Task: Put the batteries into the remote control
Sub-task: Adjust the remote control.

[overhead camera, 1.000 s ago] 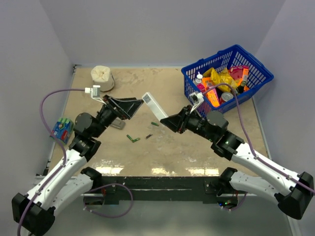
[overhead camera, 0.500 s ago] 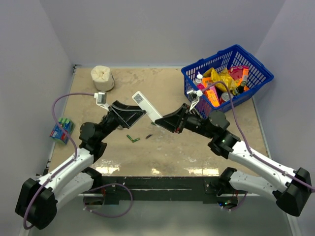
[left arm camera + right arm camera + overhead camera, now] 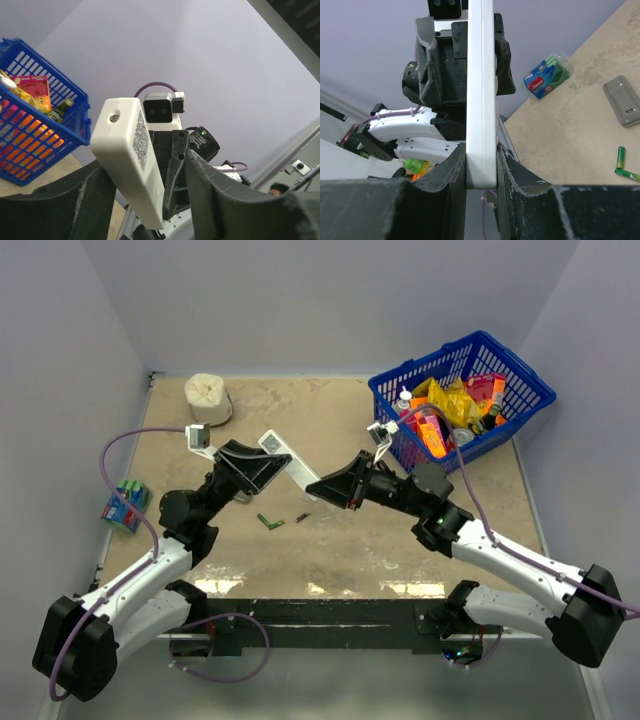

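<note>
The white remote control (image 3: 285,455) hangs in the air over the table's middle, with my right gripper (image 3: 318,487) shut on its lower end. In the right wrist view both pads press the remote control (image 3: 481,90) at my right gripper (image 3: 481,170). My left gripper (image 3: 268,465) straddles the upper end. In the left wrist view the remote control (image 3: 131,150) lies against the left finger (image 3: 75,205), with a gap to the right finger (image 3: 225,200), so my left gripper (image 3: 145,200) is still open. Loose batteries lie on the table: a green one (image 3: 270,522) and a dark one (image 3: 301,517), also green ones (image 3: 620,157).
A blue basket (image 3: 520,375) full of packets stands at the back right. A white roll (image 3: 208,398) sits at the back left. A wrapped block of green cells (image 3: 122,502) lies at the left edge. A flat grey cover (image 3: 625,107) rests on the table.
The right arm has carried the remote control to the left and up. The left gripper has come around its upper end and its jaws have narrowed.
</note>
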You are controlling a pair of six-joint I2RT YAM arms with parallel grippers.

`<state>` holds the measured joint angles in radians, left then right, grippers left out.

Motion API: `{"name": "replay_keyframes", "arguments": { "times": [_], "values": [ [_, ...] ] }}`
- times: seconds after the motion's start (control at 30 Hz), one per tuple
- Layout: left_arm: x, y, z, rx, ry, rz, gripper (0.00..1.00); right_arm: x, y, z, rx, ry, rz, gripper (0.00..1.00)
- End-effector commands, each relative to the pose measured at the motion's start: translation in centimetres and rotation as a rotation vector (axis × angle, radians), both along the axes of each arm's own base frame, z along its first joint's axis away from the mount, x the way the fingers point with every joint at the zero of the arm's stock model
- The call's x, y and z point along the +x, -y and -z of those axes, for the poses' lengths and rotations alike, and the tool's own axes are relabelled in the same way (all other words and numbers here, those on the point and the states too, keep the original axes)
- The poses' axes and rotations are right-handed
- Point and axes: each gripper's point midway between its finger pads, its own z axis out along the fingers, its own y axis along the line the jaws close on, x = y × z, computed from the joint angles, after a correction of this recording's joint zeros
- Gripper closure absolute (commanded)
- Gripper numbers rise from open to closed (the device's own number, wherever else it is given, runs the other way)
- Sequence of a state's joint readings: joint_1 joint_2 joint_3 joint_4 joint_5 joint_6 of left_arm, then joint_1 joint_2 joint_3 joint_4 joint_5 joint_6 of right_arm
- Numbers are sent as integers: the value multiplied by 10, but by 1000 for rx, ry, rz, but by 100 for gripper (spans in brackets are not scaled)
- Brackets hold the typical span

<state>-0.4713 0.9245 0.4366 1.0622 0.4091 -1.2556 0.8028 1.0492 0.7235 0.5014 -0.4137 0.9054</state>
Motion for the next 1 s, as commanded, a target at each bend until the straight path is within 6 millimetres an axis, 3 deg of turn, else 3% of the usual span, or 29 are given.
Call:
{"name": "replay_keyframes", "arguments": {
  "times": [0.0,0.13,0.23,0.3,0.33,0.47,0.53,0.73,0.97],
  "values": [
    [-3,-9,-31,-60,87,-38,53,-2,-3,-21,65,52,-31,100],
    [0,-9,-32,-51,100,-54,76,4,-5,-20,47,51,-7,95],
    [7,-10,-25,-15,82,-103,97,14,-2,-20,0,64,53,70],
    [14,-15,-19,8,46,-155,100,19,0,-14,-46,58,82,58],
    [17,-18,-17,25,43,-187,100,21,0,-16,-55,64,92,45],
    [27,-28,0,59,-46,-287,100,33,-2,-3,-90,20,134,23],
    [34,-30,14,76,-101,-330,100,37,-6,6,-105,-9,136,18],
    [33,-17,37,78,-154,-348,100,52,-12,34,-127,-120,180,18],
    [37,-13,51,115,-146,-405,100,61,-2,58,-175,-214,267,18]
  ]
}}
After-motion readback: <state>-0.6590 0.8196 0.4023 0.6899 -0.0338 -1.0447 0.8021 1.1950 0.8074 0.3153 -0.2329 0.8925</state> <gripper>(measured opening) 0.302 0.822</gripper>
